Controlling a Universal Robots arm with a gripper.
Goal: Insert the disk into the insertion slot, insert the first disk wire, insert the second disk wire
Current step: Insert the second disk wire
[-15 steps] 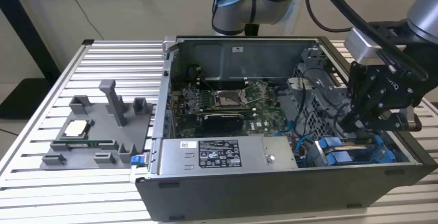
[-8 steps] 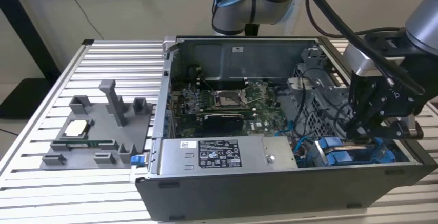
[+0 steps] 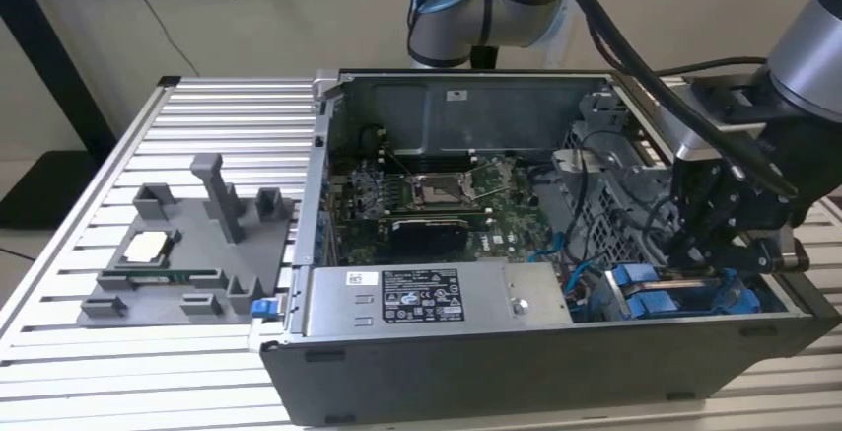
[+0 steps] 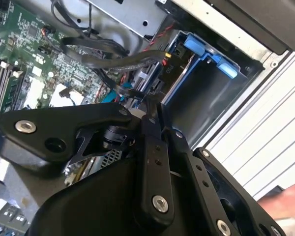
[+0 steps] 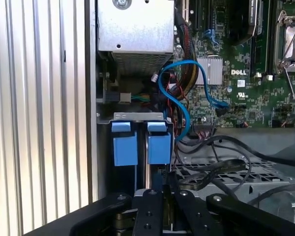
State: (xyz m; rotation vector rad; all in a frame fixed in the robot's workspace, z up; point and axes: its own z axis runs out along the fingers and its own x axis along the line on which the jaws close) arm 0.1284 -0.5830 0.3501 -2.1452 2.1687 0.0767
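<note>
My gripper (image 3: 691, 258) reaches down into the open computer case at the exterior view's right, just above the insertion slot (image 3: 658, 298). In both wrist views its black fingers (image 4: 155, 147) stand nearly closed on something thin. A thin black disk wire (image 4: 130, 91) runs right up to their tips, and the same wire (image 5: 196, 181) shows in the first wrist view. Two blue carrier brackets (image 5: 125, 147) sit side by side in the grey bay (image 5: 137, 116). The bay's grey wall (image 4: 201, 98) has a blue edge (image 4: 206, 51). The disk's metal body shows as a thin strip between the brackets.
A silver labelled power-supply box (image 3: 421, 298) lies along the case front. The green motherboard (image 3: 435, 209) fills the case floor. Blue and black cables (image 5: 179, 81) loop beside the bay. A grey fixture (image 3: 197, 253) stands on the slatted table (image 3: 79, 352) at the exterior view's left.
</note>
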